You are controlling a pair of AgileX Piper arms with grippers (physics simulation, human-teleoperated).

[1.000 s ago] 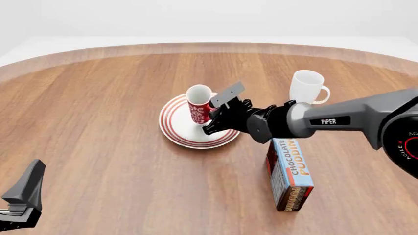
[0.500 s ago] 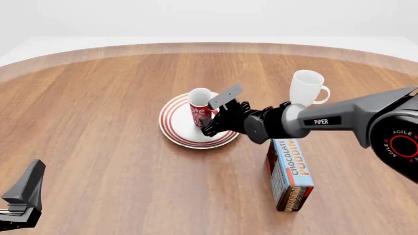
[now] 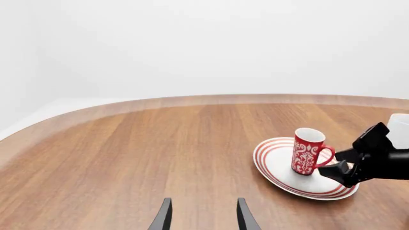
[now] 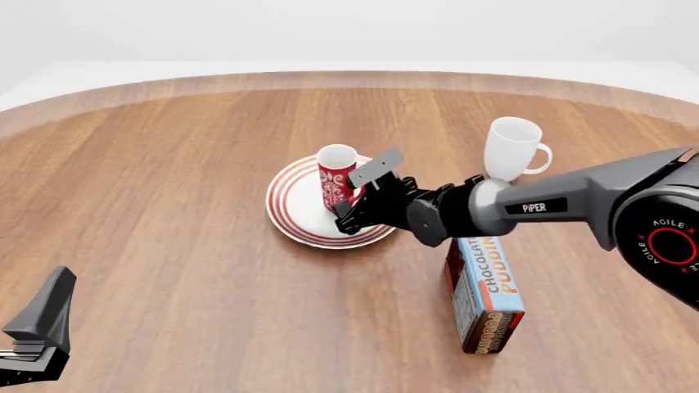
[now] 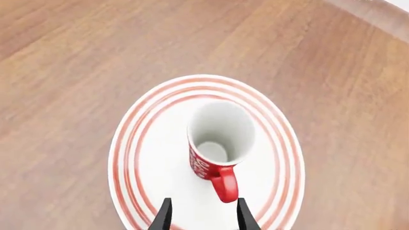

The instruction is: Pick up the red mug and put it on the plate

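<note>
The red mug with white pattern stands upright on the red-ringed white plate at the table's middle. My right gripper is open just behind the mug's handle, low over the plate's near right rim. In the right wrist view the handle points at the gap between the spread fingers of the right gripper, with the mug and plate below. My left gripper is open and empty, far off at the front left. The left wrist view shows the mug, the plate and the right gripper.
A plain white mug stands behind the right arm, also at the left wrist view's edge. A chocolate pudding box lies under the right arm, nearer the front. Bare wood table lies to the left.
The right gripper has set the red mug down on the plate, let go of the handle and drawn back a little. The left arm has not moved.
</note>
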